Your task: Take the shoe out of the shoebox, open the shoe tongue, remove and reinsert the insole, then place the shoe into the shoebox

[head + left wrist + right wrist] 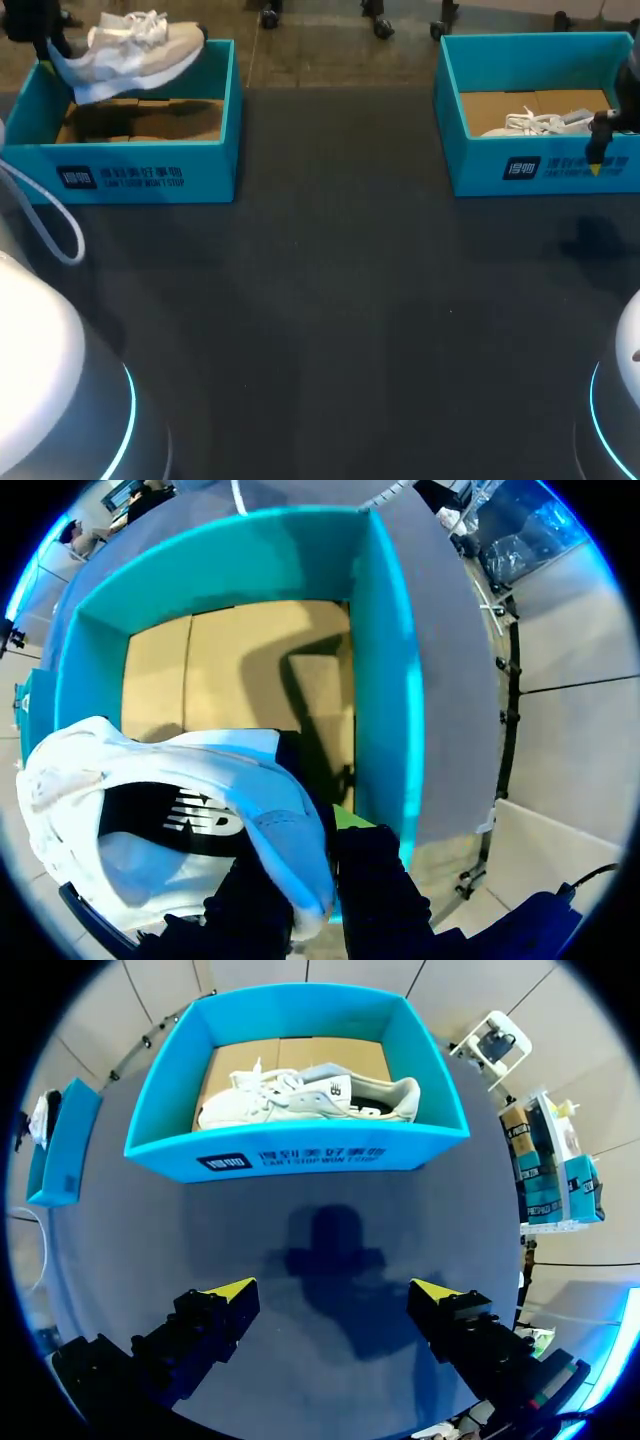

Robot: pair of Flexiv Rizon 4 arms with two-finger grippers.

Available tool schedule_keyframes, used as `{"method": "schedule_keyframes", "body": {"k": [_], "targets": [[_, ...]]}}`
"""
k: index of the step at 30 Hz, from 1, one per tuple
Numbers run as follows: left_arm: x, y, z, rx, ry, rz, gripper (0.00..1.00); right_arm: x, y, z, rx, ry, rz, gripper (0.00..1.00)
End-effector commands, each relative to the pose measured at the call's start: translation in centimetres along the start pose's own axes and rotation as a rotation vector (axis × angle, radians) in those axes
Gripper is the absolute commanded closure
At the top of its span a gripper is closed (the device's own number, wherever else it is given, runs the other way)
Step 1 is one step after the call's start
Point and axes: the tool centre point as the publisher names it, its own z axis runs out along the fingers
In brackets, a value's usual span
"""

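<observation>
**benchbot_fan:** what's the left hand (325, 845) got?

**rizon_nerd:** it's clamped on the shoe (150, 790), one dark finger on each side of a soft edge of the upper. It's a white trainer with smooth panels and a rounded sole. It hangs tilted in the air over the left shoebox (385, 660), which has teal card walls and a plain brown cardboard floor.

**benchbot_fan:** and the right hand (335, 1295)?

**rizon_nerd:** fingers spread wide with nothing between them, hovering over the bench (340, 300) just in front of the right shoebox (300, 1150). A second shoe (310, 1100), white and laced, lies on its side in there.

**benchbot_fan:** what's the surface like?

**rizon_nerd:** dark grey, matte and flat. Both boxes sit along the far edge, well apart, with a wide bare stretch between them and towards the robot.
</observation>
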Motion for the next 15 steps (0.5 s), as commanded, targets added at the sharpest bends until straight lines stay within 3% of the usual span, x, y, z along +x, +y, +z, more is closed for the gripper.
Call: {"method": "schedule_keyframes", "body": {"k": [1, 15], "targets": [[0.0, -1.3, -5.1, -0.008, 0.009, -0.018, 1.0, 0.0, 0.0, 0.1, -0.001, 0.002, 0.0, 0.0], [0.9, -2.8, -12.6, -0.021, -0.017, -0.086, 1.0, 0.0, 0.0, 0.1, -0.001, 0.002, 0.0, 0.0]]}}
